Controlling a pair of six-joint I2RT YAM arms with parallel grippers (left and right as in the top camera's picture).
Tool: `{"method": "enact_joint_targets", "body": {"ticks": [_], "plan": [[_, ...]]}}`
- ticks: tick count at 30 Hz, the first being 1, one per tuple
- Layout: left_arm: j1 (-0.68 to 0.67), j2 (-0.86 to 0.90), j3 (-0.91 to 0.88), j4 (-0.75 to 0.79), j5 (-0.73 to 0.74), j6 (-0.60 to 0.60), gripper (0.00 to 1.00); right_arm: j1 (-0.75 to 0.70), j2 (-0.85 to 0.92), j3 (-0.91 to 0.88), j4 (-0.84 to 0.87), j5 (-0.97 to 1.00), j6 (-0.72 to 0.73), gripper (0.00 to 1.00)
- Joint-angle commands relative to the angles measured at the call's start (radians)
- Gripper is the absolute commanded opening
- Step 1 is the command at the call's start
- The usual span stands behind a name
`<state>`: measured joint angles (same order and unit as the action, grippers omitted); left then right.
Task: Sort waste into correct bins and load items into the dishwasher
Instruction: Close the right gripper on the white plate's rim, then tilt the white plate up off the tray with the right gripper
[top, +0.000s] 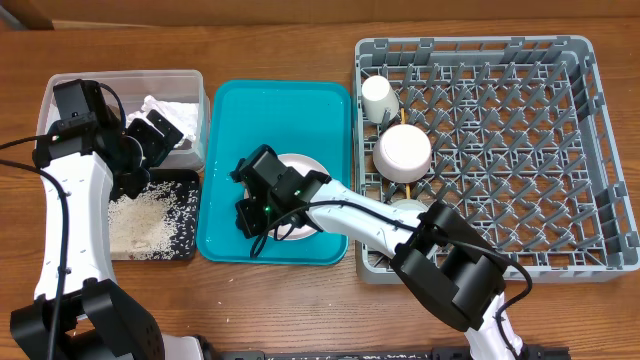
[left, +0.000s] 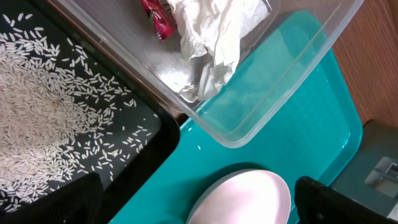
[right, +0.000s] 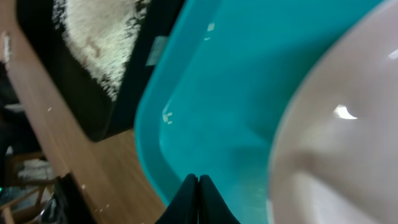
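1. Overhead: dish rack (top: 470, 45) fills the 3 o'clock side. Cream cup (top: 380, 98) sits in its 11 o'clock corner, with a white bowl (top: 403, 150) just below. A 2nd bowl (top: 408, 208) lies toward the rack's 7 o'clock, partly under the R arm.
2. Overhead: teal tray (top: 250, 120) is at centre, w/ the pink plate (top: 308, 166) on its 5 o'clock part. R gripper (top: 250, 212) hangs over the plate's 8 o'clock edge.
3. Overhead: clear tub (top: 130, 90) is at 10 o'clock, napkins (top: 170, 108) in its 3 o'clock end. Black tray (top: 185, 200) at 8 o'clock holds rice (top: 135, 220). L gripper (top: 150, 145) is above where tub & black tray meet.
4. L wrist: fingers (left: 68, 202) sit at the 7 & 5 o'clock corners, so jaws are wide w/ nothing between. Red wrapper (left: 157, 15) & napkins lie in the tub at 12 o'clock, rice at 9. The plate shows at 6 o'clock.
5. R wrist: the finger tips meet at 6 o'clock, jaws closed w/ nothing seen pinched. The plate fills 3–4 o'clock on the teal tray, blurred. Rice is at 11 o'clock, table (right: 93, 168) at 8.
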<state>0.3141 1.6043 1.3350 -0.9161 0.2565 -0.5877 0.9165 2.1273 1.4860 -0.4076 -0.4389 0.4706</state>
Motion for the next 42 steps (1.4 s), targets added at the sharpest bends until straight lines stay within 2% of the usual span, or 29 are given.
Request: {"method": "enact_joint_targets", "body": {"ticks": [1, 14, 26, 29, 34, 39, 42], "plan": [[-0.007, -0.009, 0.016, 0.001, -0.005, 0.016, 1.00, 0.010, 0.010, 0.011, 0.011, -0.045, -0.057, 0.04], [-0.007, -0.009, 0.016, 0.001, -0.005, 0.016, 1.00, -0.120, -0.034, 0.035, -0.154, 0.171, -0.074, 0.04], [-0.007, -0.009, 0.016, 0.001, -0.005, 0.016, 1.00, -0.001, -0.032, -0.027, -0.077, 0.169, -0.074, 0.05], [-0.007, -0.009, 0.016, 0.001, -0.005, 0.016, 1.00, 0.040, -0.032, -0.027, -0.061, 0.173, -0.075, 0.12], [-0.007, -0.009, 0.016, 0.001, -0.005, 0.016, 1.00, 0.056, -0.032, -0.024, -0.037, 0.219, -0.079, 0.14], [-0.007, -0.009, 0.016, 0.001, -0.005, 0.016, 1.00, 0.002, -0.048, 0.024, -0.063, 0.222, -0.106, 0.18], [-0.007, -0.009, 0.016, 0.001, -0.005, 0.016, 1.00, -0.057, -0.088, 0.084, -0.163, 0.222, -0.131, 0.18]]}}
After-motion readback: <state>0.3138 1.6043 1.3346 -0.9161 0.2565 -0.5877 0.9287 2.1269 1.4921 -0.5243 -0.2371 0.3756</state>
